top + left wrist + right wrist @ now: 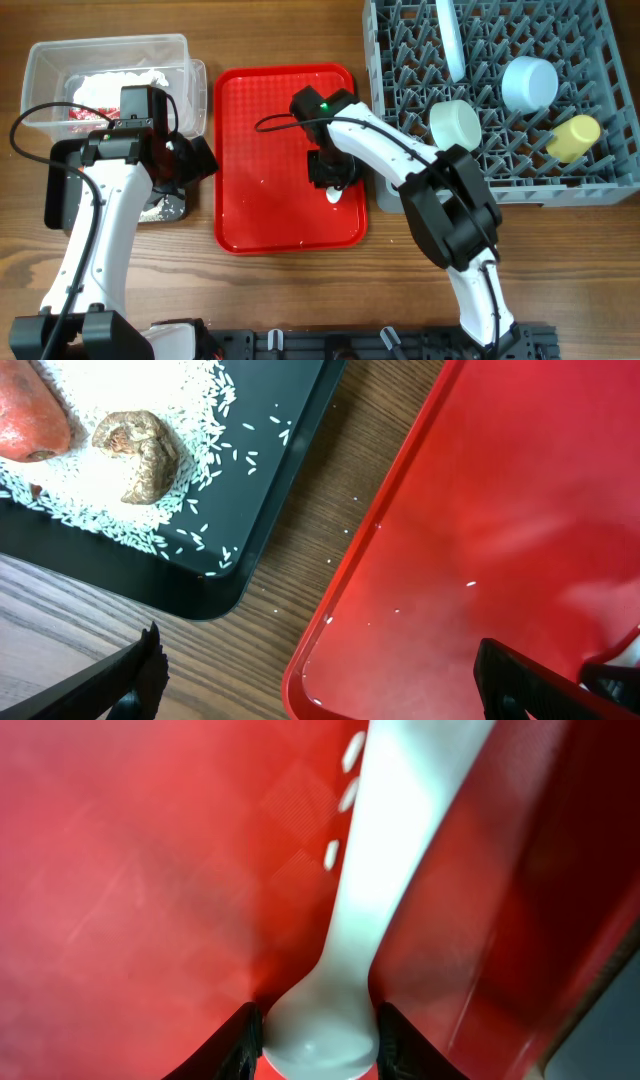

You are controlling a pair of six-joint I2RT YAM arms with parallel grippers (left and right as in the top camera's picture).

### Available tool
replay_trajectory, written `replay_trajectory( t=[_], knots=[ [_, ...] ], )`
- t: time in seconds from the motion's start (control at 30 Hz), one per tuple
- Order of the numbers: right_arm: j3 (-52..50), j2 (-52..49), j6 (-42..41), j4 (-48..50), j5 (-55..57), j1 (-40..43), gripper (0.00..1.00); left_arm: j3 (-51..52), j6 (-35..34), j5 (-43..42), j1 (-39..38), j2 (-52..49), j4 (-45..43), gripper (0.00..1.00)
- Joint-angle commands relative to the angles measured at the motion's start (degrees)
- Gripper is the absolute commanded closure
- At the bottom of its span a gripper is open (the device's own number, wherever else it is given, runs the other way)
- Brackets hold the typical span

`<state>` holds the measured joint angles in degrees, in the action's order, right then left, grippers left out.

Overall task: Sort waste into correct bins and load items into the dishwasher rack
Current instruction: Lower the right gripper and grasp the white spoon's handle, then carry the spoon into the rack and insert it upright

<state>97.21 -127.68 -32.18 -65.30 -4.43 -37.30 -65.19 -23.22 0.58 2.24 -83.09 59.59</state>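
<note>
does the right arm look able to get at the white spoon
Likely yes: the fingers of the right gripper sit against both sides of the white spoon on the red tray, and nothing else covers it.

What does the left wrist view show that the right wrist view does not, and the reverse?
Only the left wrist view: the black tray holding rice, the carrot piece and the brownish food lump, plus the wooden table. Only the right wrist view: most of the white spoon clamped in the right gripper. Both: the red serving tray with stray rice grains.
</note>
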Motion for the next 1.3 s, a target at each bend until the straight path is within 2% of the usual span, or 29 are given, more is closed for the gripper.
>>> replay_trajectory(
  t=[0.0, 0.23, 0.43, 0.67, 1.0, 1.27],
  knots=[
    [-0.3, 6.6, 3.4, -0.2, 0.8, 0.8, 0.64, 0.5, 0.5, 0.8, -0.1, -0.4, 0.0, 0.0],
    [-0.3, 15.1, 10.9, -1.8, 1.2, 3.4, 0.64, 0.5, 0.5, 0.8, -0.1, -0.4, -0.2, 0.0],
    [-0.3, 22.6, 17.3, -4.2, 1.2, 8.8, 0.64, 0.5, 0.5, 0.8, -0.1, -0.4, -0.2, 0.0],
    [-0.3, 24.5, 27.8, -10.6, 1.4, 16.4, 0.64, 0.5, 0.5, 0.8, -0.1, -0.4, -0.2, 0.0],
    [-1.5, 24.5, 29.3, -10.8, 1.5, 18.5, 0.64, 0.5, 0.5, 0.8, -0.1, -0.4, -0.2, 0.0],
    [-9.9, 24.5, 29.2, -5.2, 1.4, 18.5, 0.63, 0.5, 0.5, 0.8, -0.1, -0.4, -0.2, 0.0]
  ],
)
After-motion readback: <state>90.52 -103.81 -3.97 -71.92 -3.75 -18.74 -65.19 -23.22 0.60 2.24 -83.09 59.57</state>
